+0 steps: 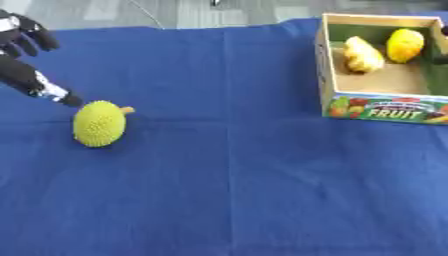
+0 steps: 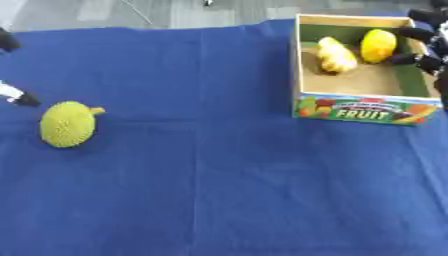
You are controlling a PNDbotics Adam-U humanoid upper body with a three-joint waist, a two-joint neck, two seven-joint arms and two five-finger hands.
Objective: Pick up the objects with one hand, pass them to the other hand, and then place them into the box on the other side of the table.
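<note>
Near field: bare blue tablecloth (image 1: 245, 200), nothing standing on it across the whole front half. Ample room here for a hand-to-hand pass at mid-table.

Middle field, left: spiky yellow-green fruit (image 1: 99, 123) lying on the cloth, short stub stem pointing right and slightly up. Untouched; nothing closed around it. Rounded body, so likely to roll if nudged from one side rather than enclosed from above. Risk judged highest here: a glancing contact from the upper left could push the fruit toward the near or left edge of the table, which lies outside both views on that side.

Just above and left of the fruit: left hand (image 1: 22, 35), dark fingers spread and relaxed at the upper-left corner, holding nothing. One dark fingertip with a silver segment reaching down to just beside the fruit's upper-left shoulder; contact or a small gap, cannot tell.

Middle to far field, right: cardboard box (image 2: 360, 111) with "FRUIT" printed on its front wall, open at the top, well apart from the spiky fruit. Inside: a pale yellow fruit (image 2: 335, 55) and a brighter yellow fruit (image 2: 378, 45), close together toward the back. Bare floor left at the front of the box; enough room, by judgement, for one more item.

Right hand (image 2: 420, 45) at the box's right wall, fingers extended over the rim, empty. Risk: catching the wall on withdrawal and shifting the box.

Far edge: cloth ending at a grey floor behind the box.
</note>
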